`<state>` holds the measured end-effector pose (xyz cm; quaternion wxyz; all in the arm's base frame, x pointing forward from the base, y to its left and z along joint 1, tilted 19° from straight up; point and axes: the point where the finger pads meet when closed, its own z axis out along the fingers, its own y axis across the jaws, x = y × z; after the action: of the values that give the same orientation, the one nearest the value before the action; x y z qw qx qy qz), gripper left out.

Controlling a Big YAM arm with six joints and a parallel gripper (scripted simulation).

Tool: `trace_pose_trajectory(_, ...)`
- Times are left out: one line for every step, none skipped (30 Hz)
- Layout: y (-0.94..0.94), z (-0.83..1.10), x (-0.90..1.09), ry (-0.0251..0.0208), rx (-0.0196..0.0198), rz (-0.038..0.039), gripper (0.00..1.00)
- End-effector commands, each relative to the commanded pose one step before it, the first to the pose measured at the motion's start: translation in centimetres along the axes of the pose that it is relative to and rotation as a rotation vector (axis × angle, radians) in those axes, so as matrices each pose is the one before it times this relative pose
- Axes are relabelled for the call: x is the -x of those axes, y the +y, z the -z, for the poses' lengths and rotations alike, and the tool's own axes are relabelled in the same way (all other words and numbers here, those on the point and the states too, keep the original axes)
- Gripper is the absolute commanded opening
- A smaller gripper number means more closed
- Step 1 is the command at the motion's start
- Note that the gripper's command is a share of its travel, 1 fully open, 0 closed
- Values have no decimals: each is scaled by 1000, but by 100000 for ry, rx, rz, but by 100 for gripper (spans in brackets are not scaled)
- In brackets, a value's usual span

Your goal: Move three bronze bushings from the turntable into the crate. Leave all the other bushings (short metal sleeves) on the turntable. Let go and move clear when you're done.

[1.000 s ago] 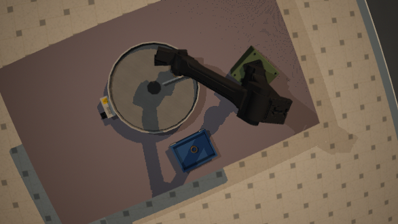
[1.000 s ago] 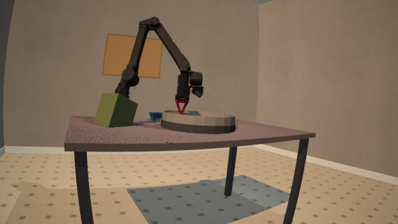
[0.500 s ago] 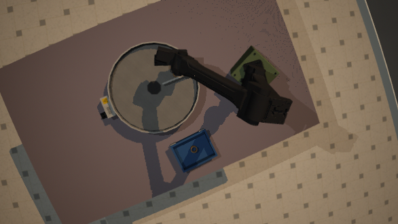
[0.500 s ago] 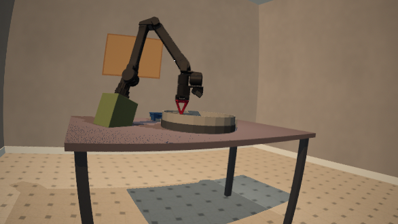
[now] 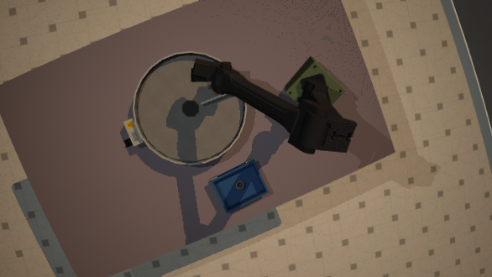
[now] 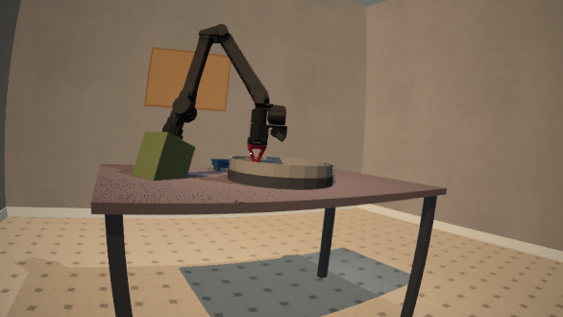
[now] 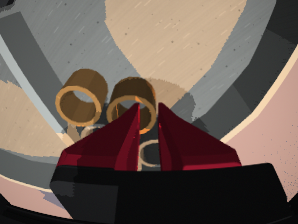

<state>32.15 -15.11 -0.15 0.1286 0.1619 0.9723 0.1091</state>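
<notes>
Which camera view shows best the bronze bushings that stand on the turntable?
The wrist view: two bronze bushings stand side by side just ahead of the red fingers. In the top view the arm hides them; in the exterior view the turntable rim hides them.

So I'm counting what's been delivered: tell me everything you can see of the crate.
The crate is a small blue open-topped rectangular box with low walls, plastic-looking, resting flat on the brown table just beside the turntable, turned at an angle. One bronze bushing lies inside it near the middle, hole facing up. Nothing else touches it.
</notes>
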Motion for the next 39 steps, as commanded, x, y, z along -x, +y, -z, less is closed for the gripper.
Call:
trace_pose_trajectory(-182, 481, 854, -2783, -1065, -1028, 13)
trace_pose_trajectory(0, 0, 0, 0, 0, 0, 13)
trace_pose_trajectory(0, 0, 0, 0, 0, 0, 13)
trace_pose_trajectory(19, -1, -87, 348, 75, -110, 13)
trace_pose_trajectory(0, 0, 1, -2, 0, 0, 13)
trace_pose_trajectory(0, -1, -1, 3, 1, -1, 13)
trace_pose_trajectory(0, 0, 0, 0, 0, 0, 13)
trace_pose_trajectory(0, 1, 1, -3, -1, 1, 13)
trace_pose_trajectory(0, 0, 0, 1, 0, 0, 13)
trace_pose_trajectory(0, 0, -1, 2, 0, -1, 13)
trace_pose_trajectory(0, 0, 1, -1, 0, 0, 13)
trace_pose_trajectory(0, 0, 1, -1, 0, 0, 13)
trace_pose_trajectory(0, 0, -1, 1, 0, 0, 13)
trace_pose_trajectory(0, 0, 0, 1, 0, 0, 13)
trace_pose_trajectory(0, 0, 1, -2, 0, 0, 13)
trace_pose_trajectory(0, 0, 0, 0, 0, 0, 13)
trace_pose_trajectory(0, 0, -1, 2, 0, -1, 13)
trace_pose_trajectory(0, 0, 0, 0, 0, 0, 13)
trace_pose_trajectory(0, 0, 0, 0, 0, 0, 13)
trace_pose_trajectory(0, 0, 0, 0, 0, 0, 13)
trace_pose_trajectory(0, 0, 0, 0, 0, 0, 13)
trace_pose_trajectory(0, 0, 0, -1, 0, 0, 13)
trace_pose_trajectory(0, 0, 0, -1, 0, 0, 13)
trace_pose_trajectory(0, 0, 0, 1, 0, 0, 13)
trace_pose_trajectory(0, 0, 0, 0, 0, 0, 13)
trace_pose_trajectory(0, 0, 0, -1, 0, 0, 13)
trace_pose_trajectory(0, 0, 0, 0, 0, 0, 13)
trace_pose_trajectory(0, 0, 0, 1, 0, 0, 13)
trace_pose_trajectory(0, 0, 0, 0, 0, 0, 13)
trace_pose_trajectory(0, 0, 0, -1, 0, 0, 13)
trace_pose_trajectory(0, 0, 0, 0, 0, 0, 13)
trace_pose_trajectory(0, 0, 0, 0, 0, 0, 13)
trace_pose_trajectory(0, 0, 0, 0, 0, 0, 0)
trace_pose_trajectory(37, 1, -7, 16, 216, -22, 0)
trace_pose_trajectory(304, -83, -489, 1794, 798, -146, 0)
trace_pose_trajectory(0, 0, 0, 0, 0, 0, 0)
trace_pose_trajectory(0, 0, 0, 0, 0, 0, 0)
trace_pose_trajectory(-16, -6, 10, -51, -109, 85, 0)
trace_pose_trajectory(-15, 4, -2, -10, -10, -42, 0)
